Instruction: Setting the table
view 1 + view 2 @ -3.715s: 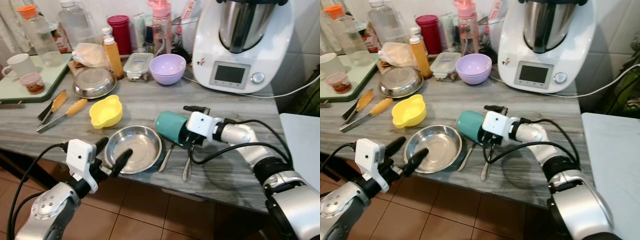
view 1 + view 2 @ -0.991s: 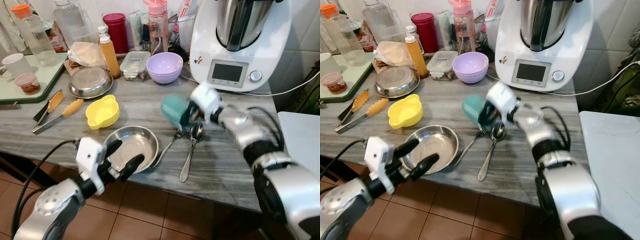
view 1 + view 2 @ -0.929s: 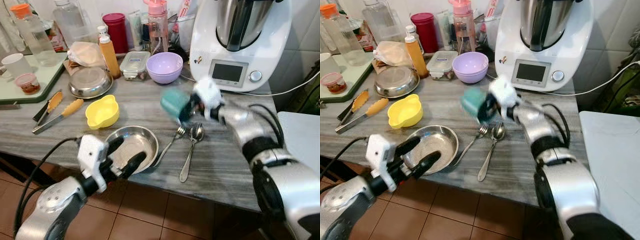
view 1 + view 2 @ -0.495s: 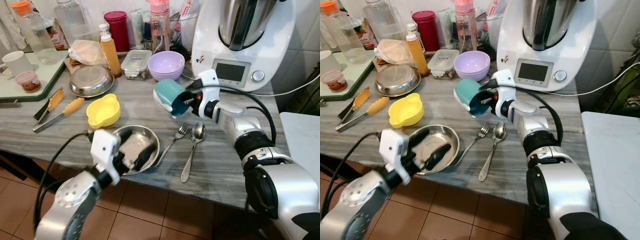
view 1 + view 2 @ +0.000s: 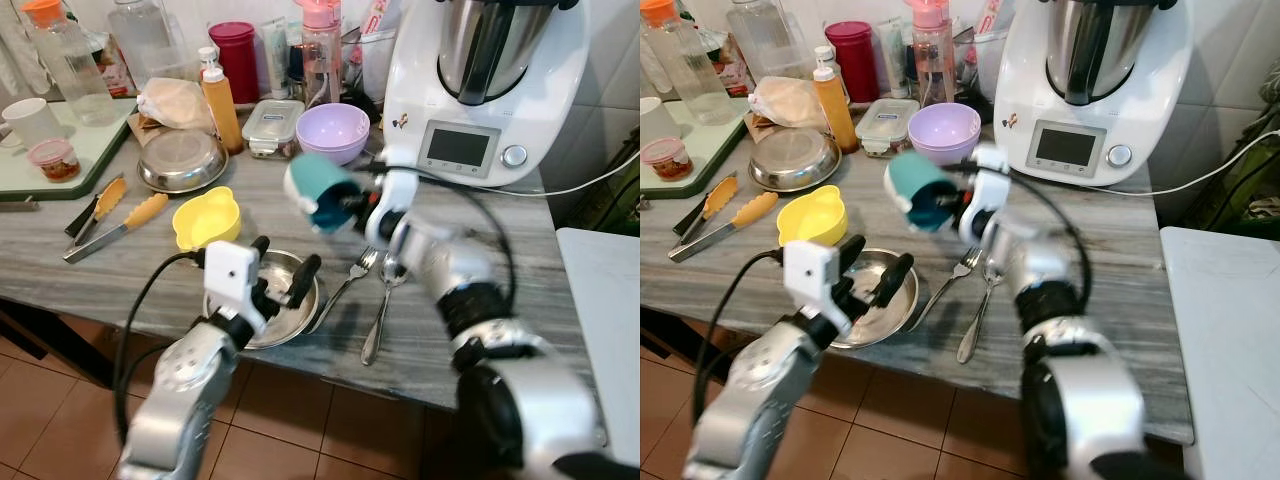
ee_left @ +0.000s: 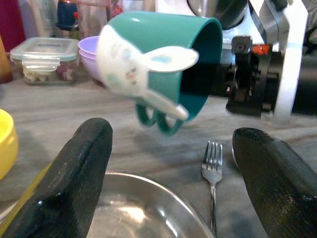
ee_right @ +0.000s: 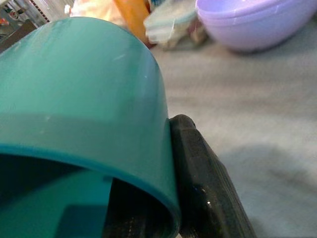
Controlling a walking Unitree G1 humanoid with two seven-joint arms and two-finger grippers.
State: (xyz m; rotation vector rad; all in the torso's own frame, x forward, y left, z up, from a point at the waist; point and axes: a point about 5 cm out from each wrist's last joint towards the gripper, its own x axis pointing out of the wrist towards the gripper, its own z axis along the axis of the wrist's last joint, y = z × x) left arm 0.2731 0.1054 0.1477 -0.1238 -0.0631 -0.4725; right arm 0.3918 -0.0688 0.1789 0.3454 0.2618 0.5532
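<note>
Nearest you, lower centre of the head view: left gripper [image 5: 282, 272] hovers over the steel bowl [image 5: 283, 318] at the counter's front edge, fingers spread and holding nothing, likely staged to take the teal mug. Right of the bowl, the fork [image 5: 350, 280] and spoon [image 5: 382, 300] lie side by side, already laid out as a setting. Above them, mid-frame, the right gripper [image 5: 345, 204] carries the teal mug [image 5: 312, 191] clear of the counter, tipped on its side, one finger [image 7: 205, 183] inside the rim and clamped on the wall. That pinch suits carrying; you'd need to right it before placing. Purple bowl [image 5: 333, 133] sits behind.
</note>
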